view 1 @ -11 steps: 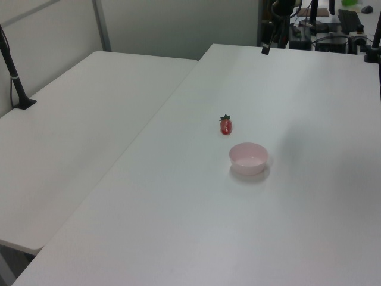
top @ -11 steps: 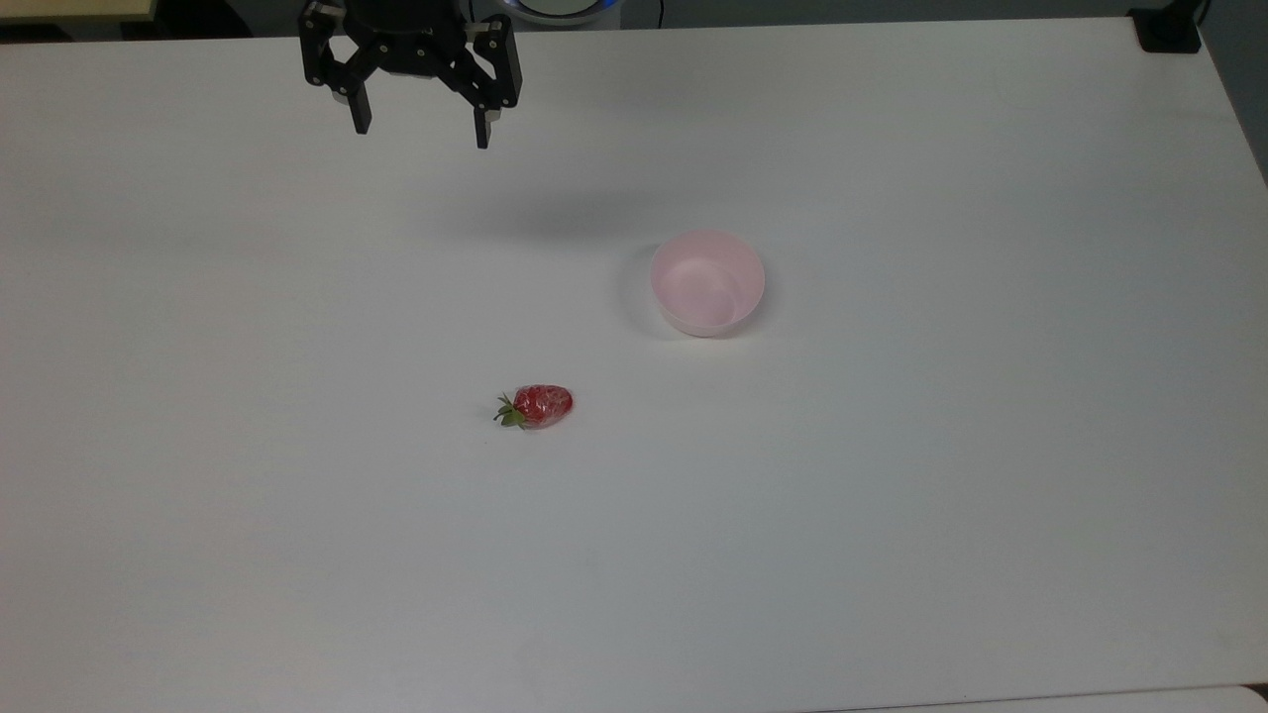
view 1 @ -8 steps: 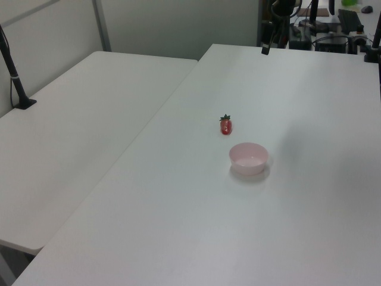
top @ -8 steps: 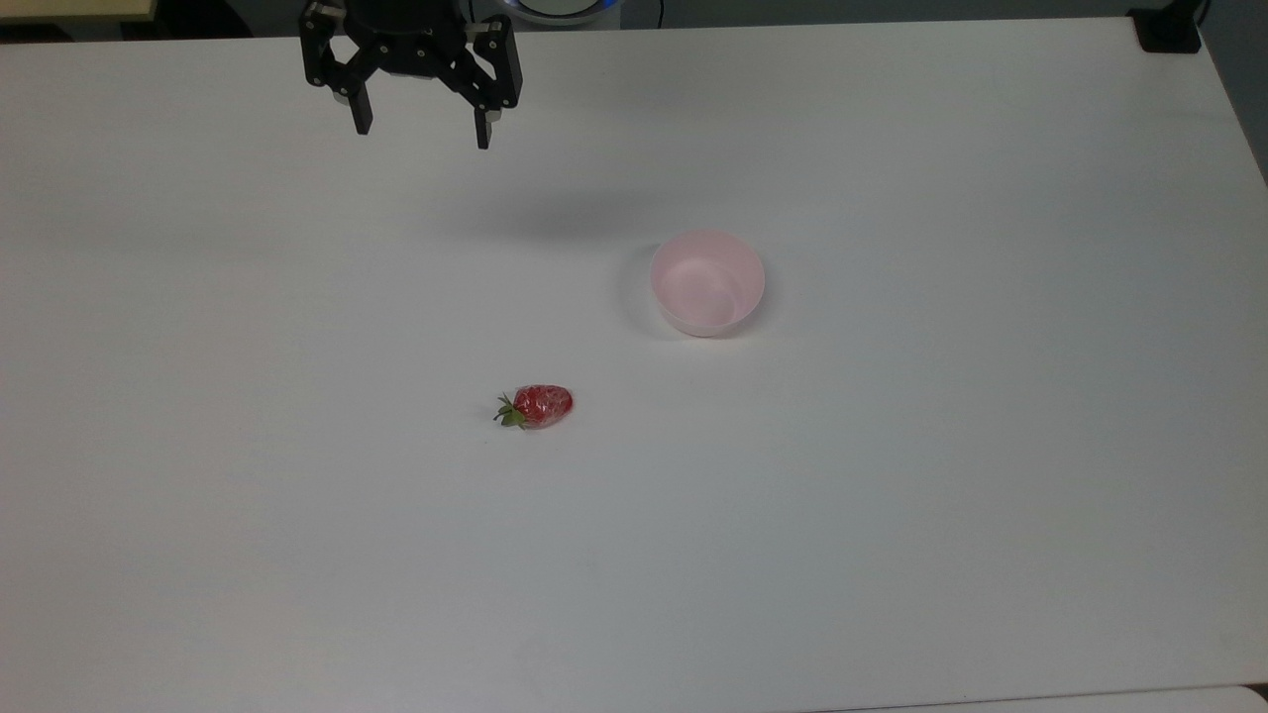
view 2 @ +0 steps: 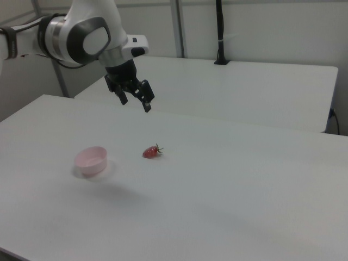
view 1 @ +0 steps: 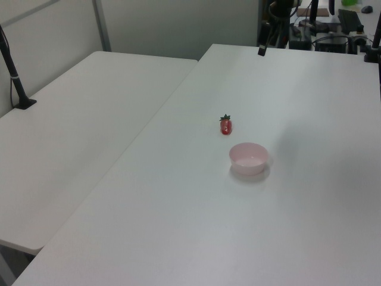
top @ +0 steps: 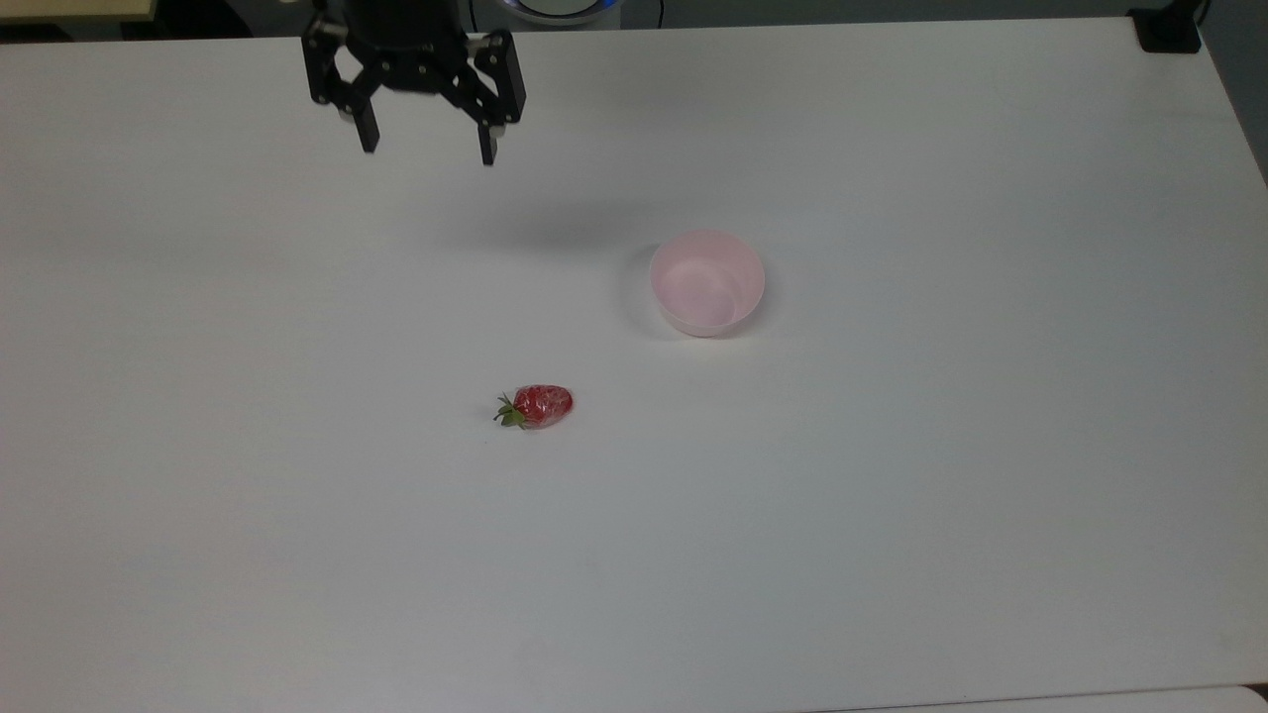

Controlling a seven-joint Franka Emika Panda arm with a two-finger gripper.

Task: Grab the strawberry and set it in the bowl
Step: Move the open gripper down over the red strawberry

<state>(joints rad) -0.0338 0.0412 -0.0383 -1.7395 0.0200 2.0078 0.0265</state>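
On a white table (top: 892, 515): one strawberry (top: 536, 406), one bowl (top: 707, 282), one gripper (top: 428, 154) above.

Strawberry: small, glossy red, green leafy top. Lies on its side on the bare tabletop, leaves toward the top view's left, tip toward the top view's right. Loose; nothing touches it. Position: near the table's middle, below and to the left of the bowl in the top view, well apart from it. In the right view the strawberry (view 2: 151, 151) lies to the right of the bowl (view 2: 91, 161); in the left view the strawberry (view 1: 226, 125) sits just beyond the bowl (view 1: 248, 158).

Bowl: round, pale pink, plain walls, upright, nothing inside. A soft shadow lies on the table along its left side in the top view.

Gripper: black, two fingers, on a white and grey arm (view 2: 81, 35). Fingers spread wide apart, pointing down, holding nothing. Hangs in the air over the table's far edge at the top view's upper left, well away from both strawberry and bowl. In the right view the gripper (view 2: 136, 104) hangs above and slightly left of the strawberry.

Second white table (view 1: 71, 137): alongside, at the left view's left; a black post (view 1: 15, 74) stands on it.
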